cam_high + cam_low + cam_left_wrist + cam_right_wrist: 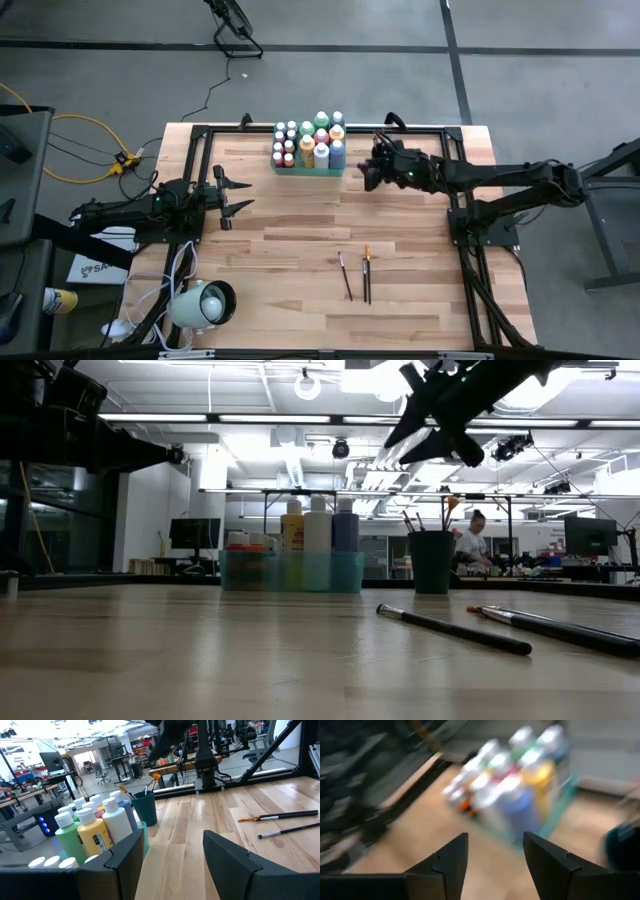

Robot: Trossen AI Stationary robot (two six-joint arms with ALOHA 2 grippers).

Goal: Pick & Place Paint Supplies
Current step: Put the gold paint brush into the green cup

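Many paint bottles (308,143) stand in a translucent green tray (292,572) at the table's far middle. Right of the tray stands a dark cup (432,561) with brushes upright in it. Three dark-handled paintbrushes (356,274) lie flat on the wood near the table's front middle. My right gripper (369,168) hangs open in the air just right of the tray, high above the cup (146,808), with nothing between its fingers; its wrist view looks down on the bottles (512,785). My left gripper (236,196) waits open at the table's left, pointing level toward the right.
A white round lamp-like object (205,303) sits at the near left corner. A black frame rail (330,127) runs along the far edge behind the tray. Bare wood lies between the tray and the three lying brushes (455,629).
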